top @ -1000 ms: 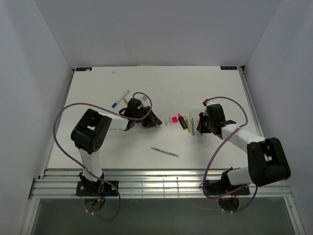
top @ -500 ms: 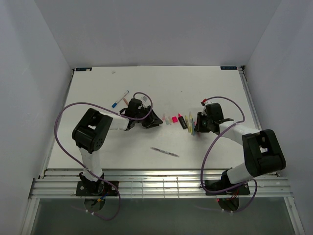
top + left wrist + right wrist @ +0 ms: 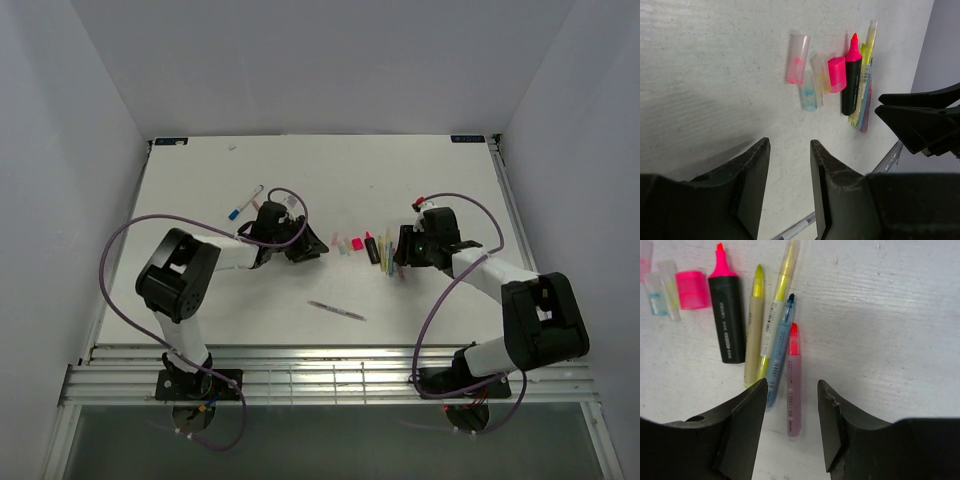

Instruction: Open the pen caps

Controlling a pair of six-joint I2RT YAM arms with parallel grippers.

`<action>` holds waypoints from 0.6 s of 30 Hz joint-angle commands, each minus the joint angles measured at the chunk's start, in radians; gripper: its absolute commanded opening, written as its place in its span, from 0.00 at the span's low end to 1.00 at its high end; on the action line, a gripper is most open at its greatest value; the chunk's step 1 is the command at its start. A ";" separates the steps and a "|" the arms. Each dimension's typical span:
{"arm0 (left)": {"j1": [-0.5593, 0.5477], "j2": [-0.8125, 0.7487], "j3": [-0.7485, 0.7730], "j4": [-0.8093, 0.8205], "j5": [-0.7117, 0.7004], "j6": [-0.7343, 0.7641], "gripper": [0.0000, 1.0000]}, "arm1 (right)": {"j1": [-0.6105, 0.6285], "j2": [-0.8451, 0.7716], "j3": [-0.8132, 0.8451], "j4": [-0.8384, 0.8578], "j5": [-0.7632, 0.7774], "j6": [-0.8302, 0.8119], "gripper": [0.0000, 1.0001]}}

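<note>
Both hands are empty, jaws apart: the left gripper [image 3: 789,145] and the right gripper [image 3: 791,385], each low in its own view. The small pink, blue and clear plastic pen caps [image 3: 837,74] lie clustered upper centre, just beside the bare-tipped pens [image 3: 727,315] — apparently sorted aside. The white blue-capped pen [image 3: 245,202], upper left, looks unopened.

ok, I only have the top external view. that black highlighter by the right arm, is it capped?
Observer: No. The right wrist view shows the black highlighter with its pink tip bare, and the pink cap lying loose beside it.
Operator: right gripper holding anything?
Observer: No. The right gripper is open with nothing between its jaws, hanging over the near ends of the thin pens.
</note>
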 commanded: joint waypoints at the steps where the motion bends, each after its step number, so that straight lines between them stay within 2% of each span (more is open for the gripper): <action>1: 0.001 -0.136 -0.038 -0.043 -0.056 0.038 0.49 | 0.012 -0.124 0.011 -0.043 -0.006 -0.033 0.51; 6: 0.005 -0.274 -0.082 -0.153 -0.150 0.101 0.50 | 0.136 -0.263 0.011 -0.164 0.081 -0.032 0.54; 9: 0.013 -0.369 -0.110 -0.206 -0.181 0.098 0.51 | 0.253 -0.299 0.043 -0.215 0.054 -0.021 0.56; 11: 0.016 -0.419 -0.115 -0.227 -0.182 0.088 0.52 | 0.358 -0.256 0.069 -0.253 0.010 -0.027 0.56; 14: 0.016 -0.463 -0.125 -0.264 -0.173 0.072 0.53 | 0.519 -0.189 0.095 -0.267 0.038 -0.016 0.56; 18: 0.016 -0.535 -0.168 -0.299 -0.206 0.052 0.60 | 0.637 -0.113 0.082 -0.226 0.045 0.010 0.54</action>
